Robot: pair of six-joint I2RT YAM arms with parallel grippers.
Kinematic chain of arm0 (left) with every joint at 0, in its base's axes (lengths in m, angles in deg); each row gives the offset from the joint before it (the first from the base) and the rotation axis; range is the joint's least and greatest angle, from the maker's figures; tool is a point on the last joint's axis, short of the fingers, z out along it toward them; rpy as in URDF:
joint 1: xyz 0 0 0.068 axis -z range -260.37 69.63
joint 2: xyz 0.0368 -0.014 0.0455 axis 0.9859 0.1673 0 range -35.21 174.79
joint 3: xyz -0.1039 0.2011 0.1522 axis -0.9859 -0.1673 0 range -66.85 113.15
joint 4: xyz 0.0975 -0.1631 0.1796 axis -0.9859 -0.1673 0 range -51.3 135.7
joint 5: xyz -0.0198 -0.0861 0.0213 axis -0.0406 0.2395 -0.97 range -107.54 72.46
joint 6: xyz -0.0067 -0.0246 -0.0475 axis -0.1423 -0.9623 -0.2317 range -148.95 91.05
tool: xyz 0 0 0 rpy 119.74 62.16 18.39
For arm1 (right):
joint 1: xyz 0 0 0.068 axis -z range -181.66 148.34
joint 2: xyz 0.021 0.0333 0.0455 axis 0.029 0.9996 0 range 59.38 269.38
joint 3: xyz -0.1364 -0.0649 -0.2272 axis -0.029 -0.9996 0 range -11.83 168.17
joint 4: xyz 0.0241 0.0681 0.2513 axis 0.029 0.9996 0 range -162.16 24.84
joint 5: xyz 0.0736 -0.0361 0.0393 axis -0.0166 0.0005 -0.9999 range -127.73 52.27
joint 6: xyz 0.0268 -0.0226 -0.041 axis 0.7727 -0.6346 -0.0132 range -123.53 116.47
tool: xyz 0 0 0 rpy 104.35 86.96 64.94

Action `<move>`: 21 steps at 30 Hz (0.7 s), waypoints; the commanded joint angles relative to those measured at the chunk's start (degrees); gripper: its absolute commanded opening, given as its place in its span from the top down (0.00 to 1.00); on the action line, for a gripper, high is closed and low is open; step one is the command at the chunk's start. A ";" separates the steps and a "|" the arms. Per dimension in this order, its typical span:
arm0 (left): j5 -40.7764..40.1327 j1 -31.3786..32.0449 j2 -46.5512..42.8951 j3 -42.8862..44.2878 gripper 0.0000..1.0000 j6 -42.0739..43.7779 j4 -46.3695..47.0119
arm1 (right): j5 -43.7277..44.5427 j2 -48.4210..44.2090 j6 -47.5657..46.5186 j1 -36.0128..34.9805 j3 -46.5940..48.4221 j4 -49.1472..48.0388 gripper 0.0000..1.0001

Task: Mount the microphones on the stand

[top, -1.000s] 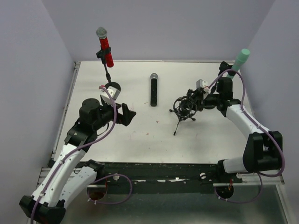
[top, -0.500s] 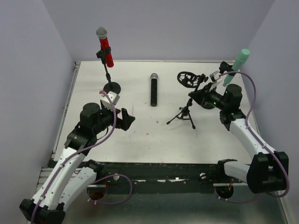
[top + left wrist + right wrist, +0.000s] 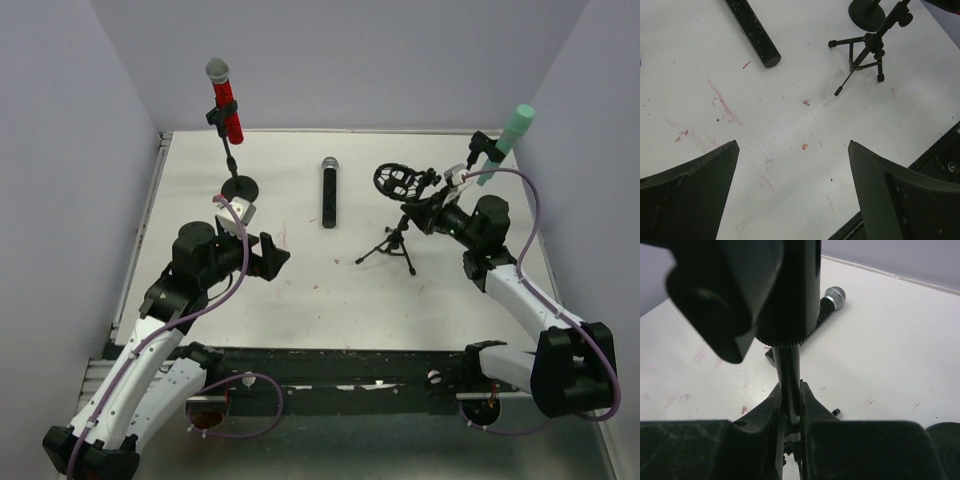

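The red microphone (image 3: 224,100) with a grey mesh head is clipped upright on a round-base stand (image 3: 240,187) at the back left. The mint-green microphone (image 3: 506,139) stands tilted on a stand at the back right. The black microphone (image 3: 329,192) with a silver head lies flat mid-table; it also shows in the left wrist view (image 3: 753,31) and the right wrist view (image 3: 832,297). A black tripod stand (image 3: 396,243) with a shock mount (image 3: 395,180) stands on its legs. My right gripper (image 3: 421,213) is shut on the tripod stand's pole (image 3: 789,375). My left gripper (image 3: 276,252) is open and empty over bare table.
The table (image 3: 300,290) is white with grey walls behind and at both sides. In the left wrist view the tripod stand (image 3: 864,51) and a round stand base (image 3: 867,15) lie ahead to the right. A dark front rail (image 3: 340,365) runs along the near edge.
My right gripper has turned the tripod stand, then eased it slightly left. My left arm has shifted only a little.
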 commanded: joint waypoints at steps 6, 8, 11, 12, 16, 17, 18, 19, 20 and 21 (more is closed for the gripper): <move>2.34 0.20 -0.66 -0.71 0.02 -1.20 1.80 | -12.30 -1.57 -10.03 -0.38 -2.05 3.42 0.69; 2.96 0.20 -0.57 -1.06 0.02 -1.90 2.86 | -14.76 -1.74 -10.47 -0.47 -2.31 4.74 0.64; 3.40 0.11 0.56 -1.15 0.02 -4.18 4.70 | -16.96 -2.45 -12.49 -0.56 -3.28 7.02 0.56; 3.40 0.11 1.27 -1.15 0.02 -5.24 5.58 | -17.49 -2.71 -13.37 -0.38 -3.11 8.16 0.53; 2.60 -0.06 4.78 -1.94 0.02 -12.88 10.58 | -18.81 -4.03 -16.27 -0.38 -1.18 12.91 0.45; 3.91 -0.24 6.01 -2.29 0.02 -14.72 13.12 | -18.90 -4.29 -17.23 -0.38 -0.65 14.22 0.41; 5.58 -0.41 7.58 -2.30 0.02 -15.96 14.62 | -19.25 -4.64 -18.98 -0.38 0.31 16.41 0.38; 6.55 -0.50 9.69 -2.04 0.02 -17.19 16.99 | -19.52 -4.99 -22.22 -0.38 1.37 19.22 0.34; 7.43 -0.50 11.54 -1.51 0.02 -18.33 18.49 | -19.78 -5.34 -24.95 -0.38 2.33 22.38 0.29; 7.70 -0.50 13.73 -0.64 0.02 -18.86 19.64 | -20.13 -5.78 -28.54 -0.30 3.30 25.28 0.25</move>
